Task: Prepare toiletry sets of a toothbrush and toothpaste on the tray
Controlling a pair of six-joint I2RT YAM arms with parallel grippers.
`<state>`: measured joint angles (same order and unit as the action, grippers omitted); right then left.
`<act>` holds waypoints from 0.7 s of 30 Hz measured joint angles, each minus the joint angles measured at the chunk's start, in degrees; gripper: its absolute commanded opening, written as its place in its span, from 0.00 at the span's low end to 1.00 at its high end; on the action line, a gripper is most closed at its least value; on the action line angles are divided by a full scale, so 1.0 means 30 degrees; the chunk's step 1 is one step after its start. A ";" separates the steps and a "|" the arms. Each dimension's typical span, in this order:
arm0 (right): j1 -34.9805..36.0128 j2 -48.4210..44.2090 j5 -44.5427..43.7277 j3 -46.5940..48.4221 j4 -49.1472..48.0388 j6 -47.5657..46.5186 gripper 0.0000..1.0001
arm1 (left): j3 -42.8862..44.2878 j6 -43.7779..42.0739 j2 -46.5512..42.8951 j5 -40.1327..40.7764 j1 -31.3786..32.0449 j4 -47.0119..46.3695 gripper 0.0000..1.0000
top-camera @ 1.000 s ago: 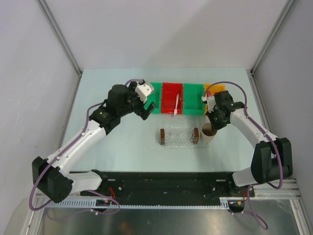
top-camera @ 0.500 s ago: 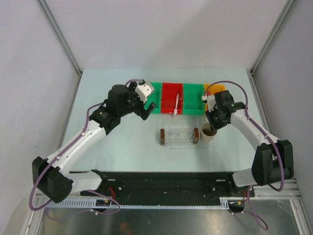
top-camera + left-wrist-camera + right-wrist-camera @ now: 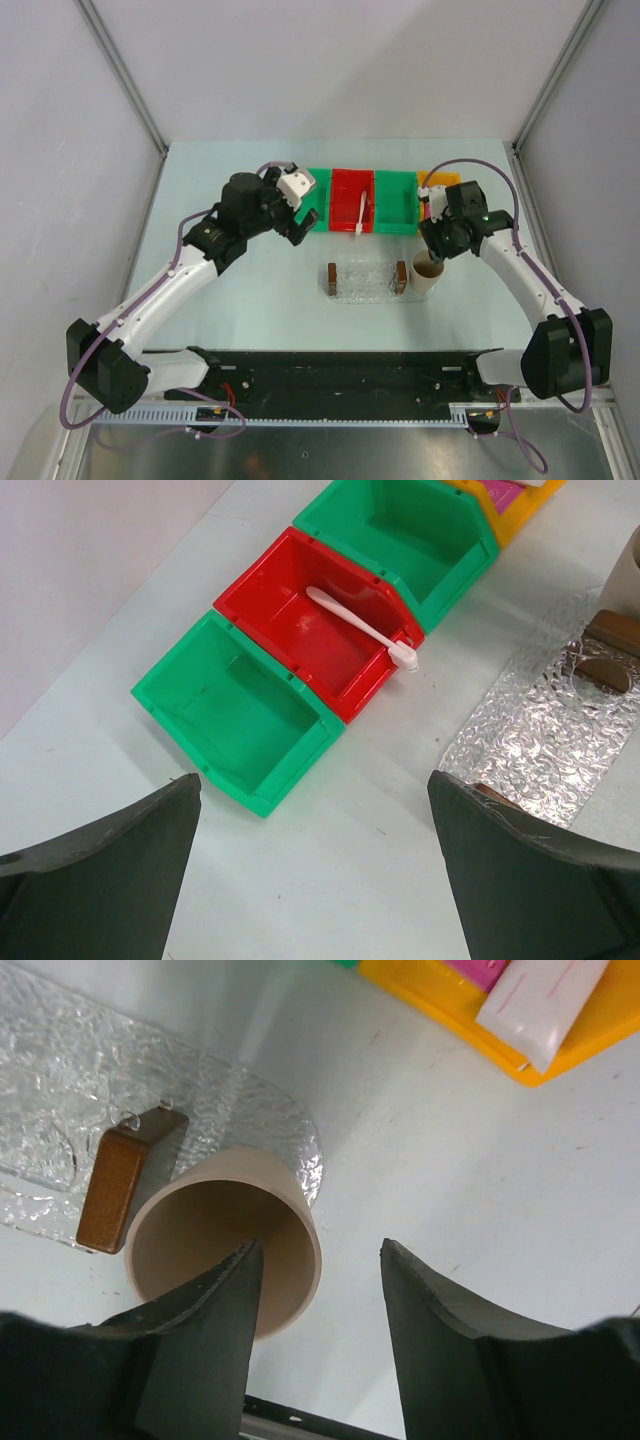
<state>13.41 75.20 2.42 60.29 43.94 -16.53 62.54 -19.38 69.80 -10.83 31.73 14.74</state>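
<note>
Pale blue-green tabletop (image 3: 270,300), plain grey walls on three sides. Along the far part stood a row of open plastic bins: a green bin (image 3: 240,715), a red bin (image 3: 280,630), a second green bin (image 3: 410,525) and a yellow bin (image 3: 430,995).

The slim white plastic toothbrush (image 3: 358,627) lay slantwise in the red bin, one end resting on its low front lip. The small magenta-pink toothpaste tube (image 3: 488,969) lay in the yellow bin beside a white tube (image 3: 545,1005); only a sliver of it showed.

The clear, bumpy-textured oblong tray (image 3: 365,280), with a brown block handle at each short end, sat on the table in front of the bins and apart from them. A beige round cup (image 3: 225,1245) stood upright on the tray's right-hand end.

Left gripper (image 3: 312,800) hovered above the table near the first green bin, jaws spread wide, nothing held. Right gripper (image 3: 320,1255) hung over the cup's rim, jaws partly apart and gripping nothing. Contact with the cup could not be told.
</note>
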 measured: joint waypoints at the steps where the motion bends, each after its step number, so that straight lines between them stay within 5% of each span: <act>1: 0.0000 -0.0087 0.0000 0.0138 -0.0015 -0.0007 0.58 | 0.0000 0.0000 0.0022 -0.0022 0.0000 -0.0007 1.00; 13: -0.0670 -0.0648 -0.0539 0.2069 -0.1676 0.0867 0.59 | 0.0000 0.0022 0.0219 -0.0051 0.0000 0.0000 1.00; 21: -0.2266 0.1814 -0.0750 0.2951 -0.4335 0.1836 0.56 | 0.0000 0.0022 0.0219 -0.0036 0.0000 0.0000 1.00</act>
<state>6.61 80.64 0.16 69.14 30.94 -11.03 62.54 -19.31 70.46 -10.94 31.73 14.74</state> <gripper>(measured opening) 0.576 0.996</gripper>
